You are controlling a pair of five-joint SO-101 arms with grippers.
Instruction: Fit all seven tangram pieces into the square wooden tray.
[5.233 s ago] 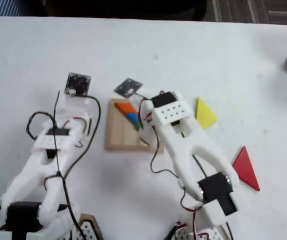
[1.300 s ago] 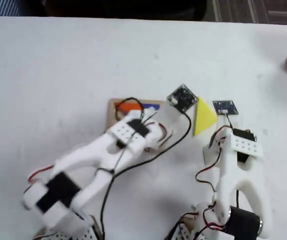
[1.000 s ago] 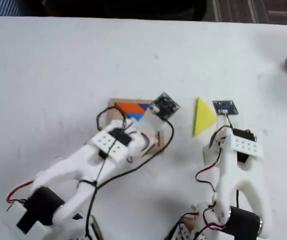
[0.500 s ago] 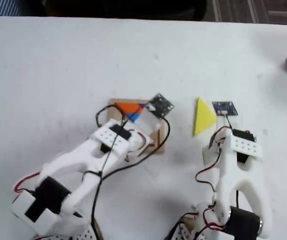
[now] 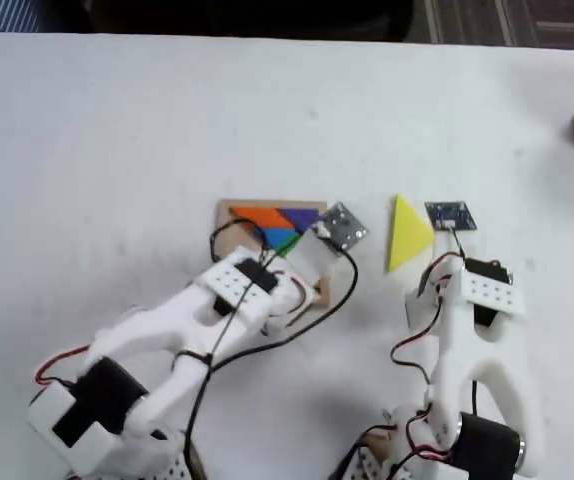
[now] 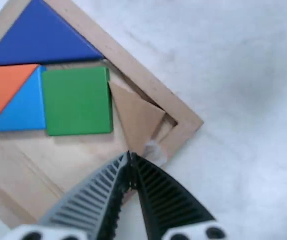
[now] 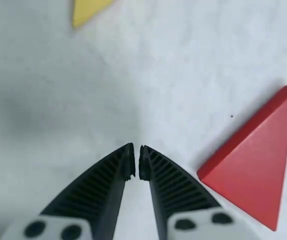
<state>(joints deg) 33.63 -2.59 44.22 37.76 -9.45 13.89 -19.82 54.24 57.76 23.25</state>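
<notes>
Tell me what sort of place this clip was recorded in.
Most likely a robotics lab or hobby workbench. It shows a plain white table, a small left arm and right arm with loose exposed wiring, and a wooden tray partly filled with tangram pieces, set out as a practice job.

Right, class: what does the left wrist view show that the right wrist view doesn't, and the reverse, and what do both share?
Left wrist view alone: the square wooden tray with a dark blue triangle, orange parallelogram, light blue triangle, green square and plain wooden triangle, and the left gripper. Right wrist view alone: a red triangle, a yellow piece's corner and the right gripper. Shared: the white table, and a shut gripper in the foreground.
</notes>
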